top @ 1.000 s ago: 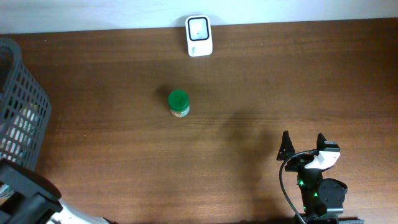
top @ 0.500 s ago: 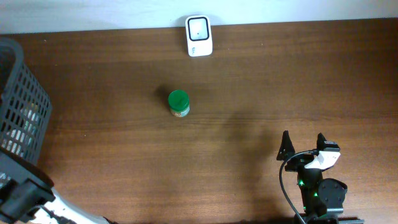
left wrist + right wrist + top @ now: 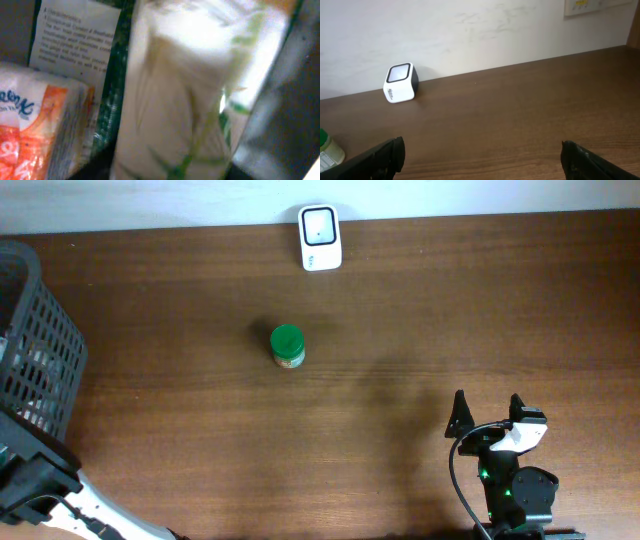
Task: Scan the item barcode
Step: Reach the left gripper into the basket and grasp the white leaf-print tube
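Note:
The left wrist view looks into the basket from very close. A blurred white pack with green leaf print (image 3: 185, 90) fills its middle, and my left gripper's fingers do not show clearly around it. An orange and white tissue pack (image 3: 35, 130) lies to its left, with a dark green pack bearing a white label (image 3: 75, 40) behind. From overhead, my left arm (image 3: 35, 480) reaches toward the black mesh basket (image 3: 40, 330) at the far left. The white barcode scanner (image 3: 320, 238) (image 3: 400, 82) stands at the table's back edge. My right gripper (image 3: 487, 412) (image 3: 480, 155) rests open at the front right, holding nothing.
A small jar with a green lid (image 3: 287, 346) (image 3: 327, 150) stands upright on the wooden table left of centre, below the scanner. The wall runs along the back edge. The basket wall shows as a grey blur (image 3: 285, 115) at the right of the left wrist view.
The left arm has slid slightly right and down at the overhead view's bottom left corner. The right arm, jar and scanner have not moved.

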Robot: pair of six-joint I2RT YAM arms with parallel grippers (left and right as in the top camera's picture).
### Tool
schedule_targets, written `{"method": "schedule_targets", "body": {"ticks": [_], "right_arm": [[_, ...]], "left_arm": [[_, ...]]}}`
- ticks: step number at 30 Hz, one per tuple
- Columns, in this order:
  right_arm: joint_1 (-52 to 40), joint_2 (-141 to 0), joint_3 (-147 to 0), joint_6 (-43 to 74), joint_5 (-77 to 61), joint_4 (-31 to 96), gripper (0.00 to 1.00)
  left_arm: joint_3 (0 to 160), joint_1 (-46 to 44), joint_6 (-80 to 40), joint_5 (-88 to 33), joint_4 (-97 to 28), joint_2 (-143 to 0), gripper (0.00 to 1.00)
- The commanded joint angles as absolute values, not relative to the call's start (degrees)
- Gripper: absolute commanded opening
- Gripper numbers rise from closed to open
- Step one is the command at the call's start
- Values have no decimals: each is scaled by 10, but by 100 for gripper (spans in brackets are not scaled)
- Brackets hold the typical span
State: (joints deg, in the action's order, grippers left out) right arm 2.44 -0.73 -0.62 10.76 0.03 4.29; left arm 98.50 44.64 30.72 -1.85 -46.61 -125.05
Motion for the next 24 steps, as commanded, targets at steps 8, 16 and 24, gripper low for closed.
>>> {"method": "schedule_targets", "body": {"ticks": [8,16,24], "right_arm": [[27,-4,-3,110,5,46,98],[28,-4,-3,110,5,46,98],[27,-4,-3,110,5,46,98]], "left_arm": [[1027,443,295,4,-501,-1257,0],[1144,443,204,3,-547,-1201,0],[1210,439,125,-41,-547,-1097,0]]}}
